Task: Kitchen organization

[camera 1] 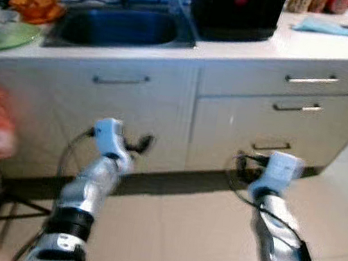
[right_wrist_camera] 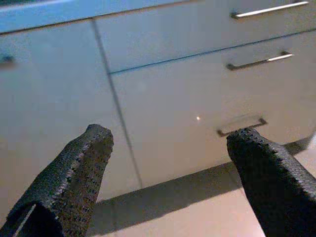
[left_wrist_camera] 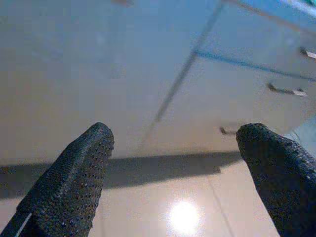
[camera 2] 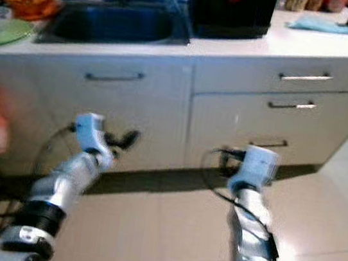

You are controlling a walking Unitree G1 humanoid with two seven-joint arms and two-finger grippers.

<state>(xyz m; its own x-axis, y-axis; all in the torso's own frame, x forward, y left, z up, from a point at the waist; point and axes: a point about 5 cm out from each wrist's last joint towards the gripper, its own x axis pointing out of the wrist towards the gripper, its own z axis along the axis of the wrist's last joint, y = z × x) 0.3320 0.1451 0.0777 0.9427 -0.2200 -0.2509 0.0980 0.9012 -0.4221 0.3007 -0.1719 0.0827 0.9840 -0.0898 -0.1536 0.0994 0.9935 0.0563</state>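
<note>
Both arms reach low in the frame toward the cabinet: my left gripper (camera 1: 141,143) and right gripper (camera 1: 242,163) spread wide, holding nothing, I judge for approach. Drawers (camera 1: 280,113) sit centre right. Above, sink (camera 1: 120,25), black appliance (camera 1: 236,9), blue cloth (camera 1: 325,26); nothing blocks.

White cabinet drawers (camera 1: 280,113) all closed, below the counter (camera 1: 342,40).
</note>
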